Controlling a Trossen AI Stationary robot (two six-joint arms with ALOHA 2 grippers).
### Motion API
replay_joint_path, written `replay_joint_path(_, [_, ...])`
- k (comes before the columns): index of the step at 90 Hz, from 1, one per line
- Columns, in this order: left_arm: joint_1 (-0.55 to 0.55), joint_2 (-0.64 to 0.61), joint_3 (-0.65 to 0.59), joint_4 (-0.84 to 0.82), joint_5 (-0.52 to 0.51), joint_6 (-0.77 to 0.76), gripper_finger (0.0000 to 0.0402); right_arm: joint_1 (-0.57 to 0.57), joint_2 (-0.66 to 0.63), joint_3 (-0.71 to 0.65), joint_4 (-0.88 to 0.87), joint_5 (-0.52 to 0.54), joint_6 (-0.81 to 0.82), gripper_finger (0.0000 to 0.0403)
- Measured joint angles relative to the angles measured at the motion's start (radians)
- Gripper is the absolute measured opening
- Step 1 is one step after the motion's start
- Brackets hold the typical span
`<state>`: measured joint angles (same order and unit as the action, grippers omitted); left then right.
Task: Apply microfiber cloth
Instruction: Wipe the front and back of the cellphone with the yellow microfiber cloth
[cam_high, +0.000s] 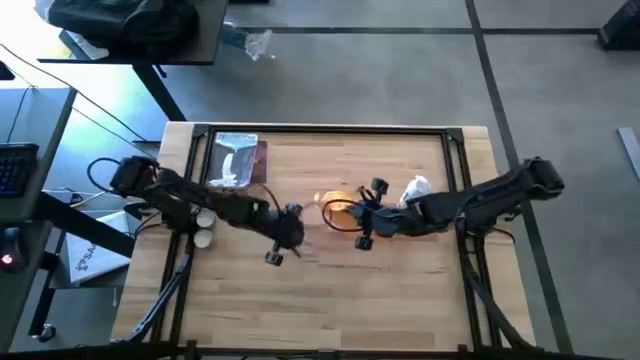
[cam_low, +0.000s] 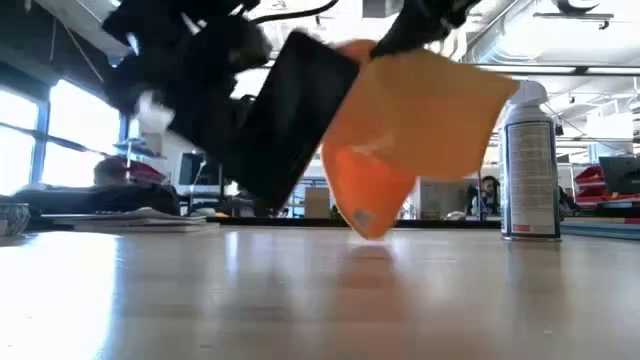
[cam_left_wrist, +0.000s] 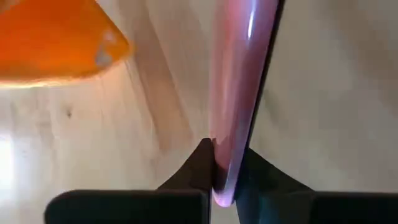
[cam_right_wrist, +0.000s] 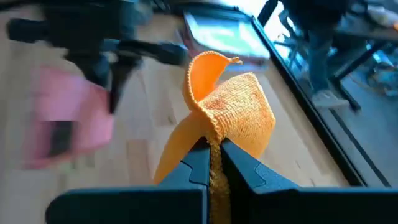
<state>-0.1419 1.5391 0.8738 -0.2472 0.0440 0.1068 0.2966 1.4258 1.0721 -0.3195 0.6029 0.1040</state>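
The right gripper (cam_right_wrist: 211, 158) pinched the orange cloth (cam_right_wrist: 227, 115) in its jaws, hanging off the tabletop (cam_high: 330, 290), near the phone (cam_low: 290, 115) nipped by the left gripper (cam_left_wrist: 225, 177), likely so cloth could rub phone.

One microfiber cloth (cam_right_wrist: 230, 118); one phone (cam_low: 295, 115); one spray can (cam_low: 529, 165); one silvery packet (cam_high: 237, 160); two grippers (cam_high: 285, 235) (cam_high: 362, 215).

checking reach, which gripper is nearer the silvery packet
Left. The left gripper holds the phone below the silvery packet; the right gripper, clamping the microfiber cloth, sits farther right.
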Motion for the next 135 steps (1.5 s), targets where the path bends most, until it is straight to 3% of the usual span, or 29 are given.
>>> replay_joint_path(11, [0.059,-0.031,-0.002,-0.011,0.152,-0.268,0.0012,0.034,0.007,0.0,0.012,-0.004,0.001,0.0])
replay_joint_path(23, [0.118,-0.026,-0.008,-0.014,0.408,-0.529,0.0012,0.063,0.04,-0.001,0.025,-0.008,0.03,0.0])
replay_joint_path(29, [0.129,-0.015,-0.021,-0.014,0.455,-0.617,0.0012,0.071,0.064,-0.001,0.054,-0.008,0.043,0.0])
replay_joint_path(57, [0.12,0.066,-0.044,0.047,0.506,-0.727,0.0013,0.055,0.295,-0.001,0.283,-0.141,0.091,0.0])
replay_joint_path(75, [0.105,0.137,-0.044,0.096,0.501,-0.733,0.0035,0.006,0.434,-0.001,0.485,-0.248,0.083,0.0])
replay_joint_path(95, [0.092,0.171,-0.043,0.096,0.456,-0.659,0.0068,-0.035,0.506,-0.001,0.472,-0.263,0.113,0.0])
replay_joint_path(135, [0.109,0.165,-0.042,0.029,0.347,-0.41,0.0134,-0.055,0.508,-0.001,0.302,-0.3,0.113,0.0])
